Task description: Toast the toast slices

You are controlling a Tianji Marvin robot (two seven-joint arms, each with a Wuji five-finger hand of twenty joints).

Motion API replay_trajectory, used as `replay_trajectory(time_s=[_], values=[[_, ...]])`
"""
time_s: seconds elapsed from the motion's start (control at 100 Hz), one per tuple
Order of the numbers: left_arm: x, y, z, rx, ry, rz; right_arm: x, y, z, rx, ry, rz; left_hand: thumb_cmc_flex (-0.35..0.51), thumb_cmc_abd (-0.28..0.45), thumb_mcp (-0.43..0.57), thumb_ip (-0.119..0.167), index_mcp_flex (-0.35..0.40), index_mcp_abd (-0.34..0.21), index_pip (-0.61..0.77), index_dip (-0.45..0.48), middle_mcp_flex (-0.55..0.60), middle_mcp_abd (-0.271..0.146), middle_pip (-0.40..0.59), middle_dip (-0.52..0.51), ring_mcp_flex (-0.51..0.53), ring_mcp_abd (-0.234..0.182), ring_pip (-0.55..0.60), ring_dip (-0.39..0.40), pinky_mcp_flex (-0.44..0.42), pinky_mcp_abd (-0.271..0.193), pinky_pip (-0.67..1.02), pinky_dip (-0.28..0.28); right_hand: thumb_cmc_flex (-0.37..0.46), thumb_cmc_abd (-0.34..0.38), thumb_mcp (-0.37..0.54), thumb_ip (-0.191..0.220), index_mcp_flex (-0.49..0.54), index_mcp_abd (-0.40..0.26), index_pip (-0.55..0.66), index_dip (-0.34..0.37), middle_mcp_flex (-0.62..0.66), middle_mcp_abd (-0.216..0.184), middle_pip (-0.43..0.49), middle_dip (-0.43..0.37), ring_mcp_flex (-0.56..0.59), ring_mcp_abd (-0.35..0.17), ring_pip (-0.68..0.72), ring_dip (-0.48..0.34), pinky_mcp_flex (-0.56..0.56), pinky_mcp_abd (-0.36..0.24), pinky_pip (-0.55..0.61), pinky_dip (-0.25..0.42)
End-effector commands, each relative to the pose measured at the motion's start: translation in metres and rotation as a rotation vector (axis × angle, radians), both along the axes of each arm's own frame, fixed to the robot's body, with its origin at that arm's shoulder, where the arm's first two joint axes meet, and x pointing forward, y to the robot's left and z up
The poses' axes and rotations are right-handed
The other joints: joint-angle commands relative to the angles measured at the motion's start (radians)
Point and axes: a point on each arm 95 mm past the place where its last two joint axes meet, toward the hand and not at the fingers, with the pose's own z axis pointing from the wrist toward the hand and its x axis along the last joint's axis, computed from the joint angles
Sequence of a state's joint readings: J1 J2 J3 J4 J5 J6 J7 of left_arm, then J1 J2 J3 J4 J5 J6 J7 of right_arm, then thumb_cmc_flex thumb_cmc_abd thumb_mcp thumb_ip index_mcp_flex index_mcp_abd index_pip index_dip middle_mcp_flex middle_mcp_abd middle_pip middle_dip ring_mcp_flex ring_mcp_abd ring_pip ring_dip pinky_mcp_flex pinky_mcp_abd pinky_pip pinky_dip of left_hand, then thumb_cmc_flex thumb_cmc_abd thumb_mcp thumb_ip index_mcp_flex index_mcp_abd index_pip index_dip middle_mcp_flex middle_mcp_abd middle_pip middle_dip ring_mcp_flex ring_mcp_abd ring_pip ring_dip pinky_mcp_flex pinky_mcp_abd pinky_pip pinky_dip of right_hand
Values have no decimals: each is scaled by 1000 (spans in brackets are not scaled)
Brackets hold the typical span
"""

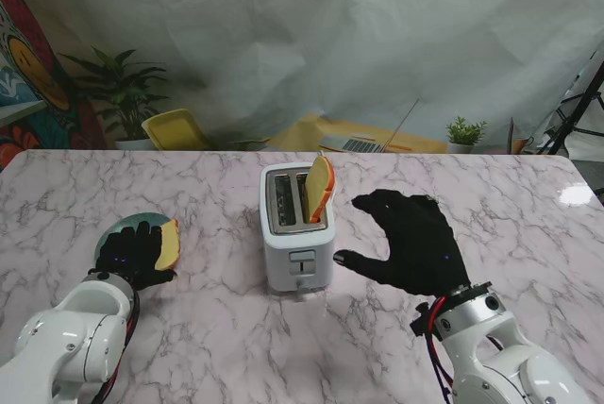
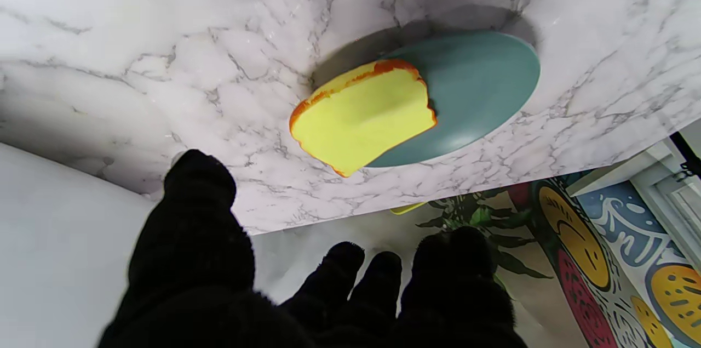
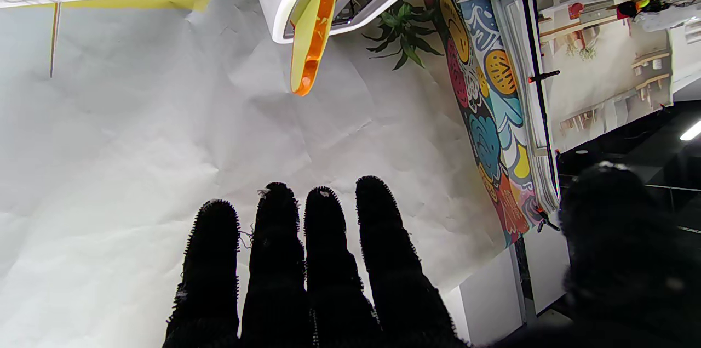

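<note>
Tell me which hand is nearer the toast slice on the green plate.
Left. The left hand hovers right over the toast slice on the green plate; the right hand is just right of the toaster.

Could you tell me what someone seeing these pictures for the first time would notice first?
Probably the white toaster at the middle of the marble table, with one toast slice leaning out of its right-hand slot. Next, the black-gloved right hand, open with fingers spread, just right of the toaster. On the left, the left hand hangs open over a teal plate, where a second slice lies overhanging the rim.
</note>
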State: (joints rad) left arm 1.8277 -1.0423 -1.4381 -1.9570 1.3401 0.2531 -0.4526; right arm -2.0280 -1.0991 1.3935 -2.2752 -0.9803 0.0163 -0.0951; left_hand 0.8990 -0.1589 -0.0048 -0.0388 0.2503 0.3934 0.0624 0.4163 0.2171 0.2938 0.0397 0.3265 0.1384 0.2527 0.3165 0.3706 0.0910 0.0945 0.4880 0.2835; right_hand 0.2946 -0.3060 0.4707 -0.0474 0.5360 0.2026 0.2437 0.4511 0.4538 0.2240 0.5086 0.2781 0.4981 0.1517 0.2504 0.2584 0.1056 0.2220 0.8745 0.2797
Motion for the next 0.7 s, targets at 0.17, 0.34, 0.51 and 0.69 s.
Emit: replay_trajectory(time_s=[0.17,0.34,0.51,0.69], values=[[2,-2,-20,10,49,-23,-2,-1,-2,-1,13,-10,-18,-11,-11,19,14,4,8,28,22,-4,7,18,19,24,12,16,-34,-37,30,6,29,39,-17,-10,11,-18,6,-20,13,-7,-16,0,20,-7,-27,-19,-6,-2,6,-16],[8,-3,-26,27,36,-41,-2,-1,-3,7,14,-17,14,-21,1,23,18,-2,7,35,35,-10,11,23,36,17,18,22,-25,-42,45,10,33,39,-20,-10,16,-19,8,-21,17,-7,-16,0,22,-7,-26,-19,-4,0,7,-18],[16,-6,-31,47,-1,-24,-2,1,-4,19,12,-15,94,-46,19,27,80,-21,34,55,118,-17,35,44,104,15,57,48,13,-38,125,45,35,43,-24,-10,17,-21,9,-22,20,-7,-15,0,25,-7,-26,-19,-3,4,10,-18],[25,-6,-37,48,-40,17,-3,1,-4,24,10,-10,162,-69,44,26,160,-51,89,81,192,-33,135,78,201,12,104,84,63,-31,223,85,37,49,-27,-9,15,-17,8,-24,19,-6,-14,1,25,-5,-26,-18,-3,7,10,-19]])
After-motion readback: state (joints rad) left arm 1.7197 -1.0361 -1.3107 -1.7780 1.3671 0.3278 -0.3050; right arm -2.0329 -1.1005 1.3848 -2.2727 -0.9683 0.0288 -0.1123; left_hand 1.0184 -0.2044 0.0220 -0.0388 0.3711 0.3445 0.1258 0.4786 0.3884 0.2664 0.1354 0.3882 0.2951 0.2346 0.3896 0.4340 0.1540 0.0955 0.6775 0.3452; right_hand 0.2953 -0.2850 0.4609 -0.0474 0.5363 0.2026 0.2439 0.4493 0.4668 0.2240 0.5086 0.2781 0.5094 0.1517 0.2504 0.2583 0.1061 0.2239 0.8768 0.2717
